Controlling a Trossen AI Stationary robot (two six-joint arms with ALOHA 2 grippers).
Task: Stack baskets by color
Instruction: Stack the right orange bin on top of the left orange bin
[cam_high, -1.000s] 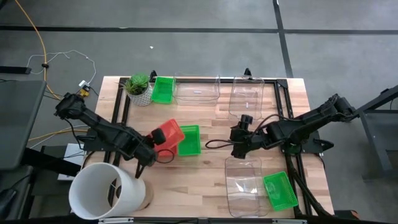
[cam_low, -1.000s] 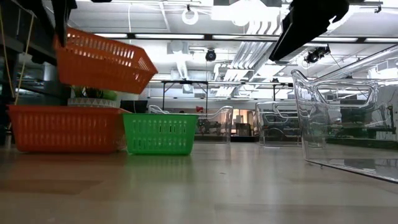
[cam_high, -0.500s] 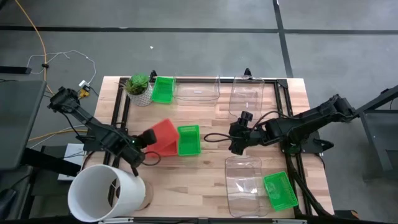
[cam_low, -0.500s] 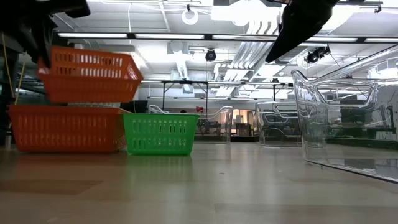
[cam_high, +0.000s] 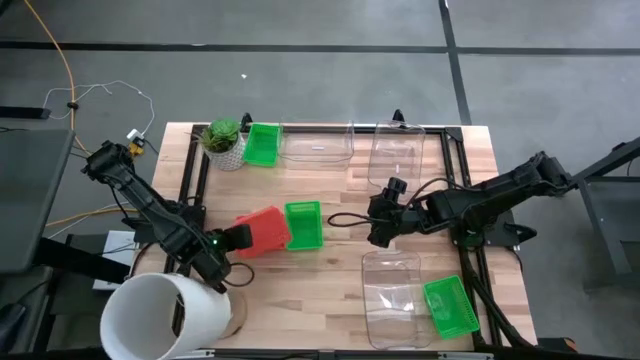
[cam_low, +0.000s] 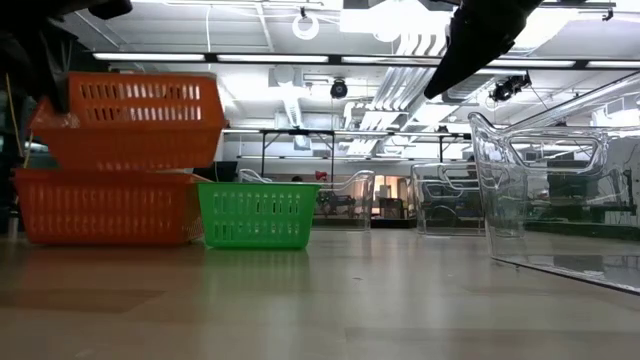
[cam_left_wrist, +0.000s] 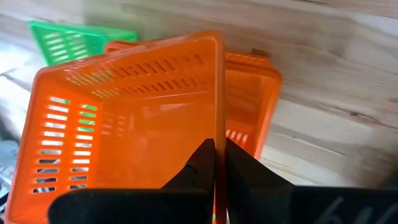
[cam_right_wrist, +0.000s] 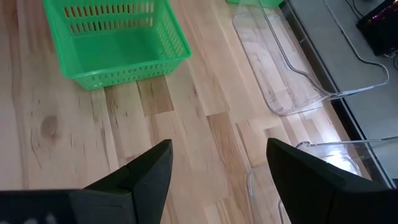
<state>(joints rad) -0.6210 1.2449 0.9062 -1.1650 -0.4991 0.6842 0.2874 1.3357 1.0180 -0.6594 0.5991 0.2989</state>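
My left gripper (cam_high: 237, 241) is shut on a red basket (cam_high: 265, 228), which hovers tilted right over a second red basket (cam_low: 105, 205) at the table's left middle. In the low view the upper basket (cam_low: 130, 120) has its bottom at the lower one's rim; whether it rests there I cannot tell. A green basket (cam_high: 303, 225) stands beside them on the right. My right gripper (cam_high: 378, 226) hangs open above the table's middle, holding nothing. More green baskets sit at the far left (cam_high: 262, 145) and near right (cam_high: 450, 306). My left gripper pinches the upper red basket by the rim of one side wall (cam_left_wrist: 217, 124), the wall toward the table's left. One finger (cam_left_wrist: 198, 165) is inside the basket and one outside. The fingers slant down from the near left. The basket hangs tilted, open side tipped toward the low camera.
A white bucket (cam_high: 165, 315) stands at the near left corner, close under my left arm. A potted plant (cam_high: 222, 140) is at the far left. Clear tubs stand at the far middle (cam_high: 318, 143), far right (cam_high: 397, 155) and near right (cam_high: 398, 300).
My left gripper has gone down and toward the table's near left with the red basket. The basket, tilted a second ago, is still tilted and has sunk until its bottom meets the lower red basket's rim.
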